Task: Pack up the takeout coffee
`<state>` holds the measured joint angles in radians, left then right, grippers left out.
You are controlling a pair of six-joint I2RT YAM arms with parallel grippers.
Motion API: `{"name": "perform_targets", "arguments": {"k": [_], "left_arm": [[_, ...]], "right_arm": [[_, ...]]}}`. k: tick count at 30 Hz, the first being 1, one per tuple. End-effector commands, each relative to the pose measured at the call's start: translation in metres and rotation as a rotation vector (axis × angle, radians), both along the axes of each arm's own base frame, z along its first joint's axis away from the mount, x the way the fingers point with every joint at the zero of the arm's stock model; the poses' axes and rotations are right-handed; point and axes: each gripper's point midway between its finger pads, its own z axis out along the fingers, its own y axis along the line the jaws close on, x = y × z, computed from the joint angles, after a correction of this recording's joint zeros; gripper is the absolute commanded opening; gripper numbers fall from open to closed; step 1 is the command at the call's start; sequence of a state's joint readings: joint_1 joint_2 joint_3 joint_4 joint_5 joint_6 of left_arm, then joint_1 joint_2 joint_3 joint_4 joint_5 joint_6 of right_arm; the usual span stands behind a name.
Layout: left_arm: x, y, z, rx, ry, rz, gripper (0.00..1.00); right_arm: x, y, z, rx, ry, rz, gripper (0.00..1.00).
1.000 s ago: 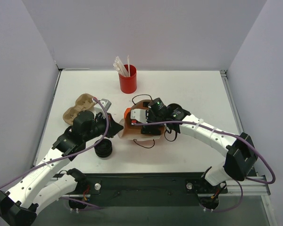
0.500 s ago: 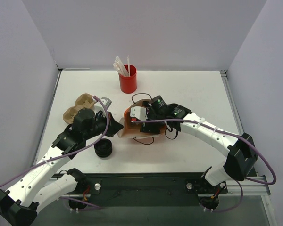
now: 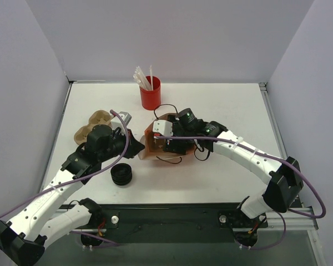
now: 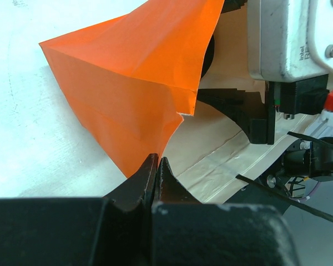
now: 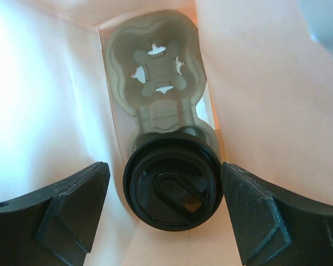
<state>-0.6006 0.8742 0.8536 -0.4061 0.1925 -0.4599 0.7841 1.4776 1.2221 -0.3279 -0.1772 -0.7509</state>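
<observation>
White table point(image 3: 227, 105), orange bag point(image 3: 151, 147), red cup point(image 3: 150, 97), carrier point(image 3: 86, 132), lids point(image 3: 122, 174)

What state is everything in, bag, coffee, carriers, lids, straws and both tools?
left tool, shut on the orange bag edge.
orange bag, open, edge pinched.
right tool, open inside the bag, straddling the coffee cup.
coffee cup, lidded, seated in the bagged carrier.
bagged carrier, one slot filled, one empty.
spare carrier, outside the bag, partly hidden.
lid stack, loose, outside the bag.
red cup, upright, holding straws.
</observation>
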Motion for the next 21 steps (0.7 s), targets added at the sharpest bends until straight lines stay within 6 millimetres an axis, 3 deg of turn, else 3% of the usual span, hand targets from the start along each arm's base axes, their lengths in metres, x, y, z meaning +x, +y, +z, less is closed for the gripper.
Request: {"name": "perform_targets", "arguments": {"k": [1, 6, 16, 21], "left_arm": [[0.002, 0.002, 0.017, 0.000, -0.028, 0.005, 0.00], [0.004, 0.002, 0.019, 0.004, -0.029, 0.013, 0.00], [0.012, 0.000, 0.034, -0.018, -0.016, 0.053, 0.02], [0.018, -0.002, 0.043, -0.027, -0.023, 0.062, 0.07]], "right_arm": [[0.008, 0.011, 0.018, 0.062, -0.003, -0.009, 0.83], [0.015, 0.013, 0.026, 0.094, -0.020, -0.033, 0.88], [0.020, 0.027, 0.063, 0.220, -0.012, -0.056, 0.86], [0.024, 0.031, 0.068, 0.255, 0.017, -0.076, 0.85]]}}
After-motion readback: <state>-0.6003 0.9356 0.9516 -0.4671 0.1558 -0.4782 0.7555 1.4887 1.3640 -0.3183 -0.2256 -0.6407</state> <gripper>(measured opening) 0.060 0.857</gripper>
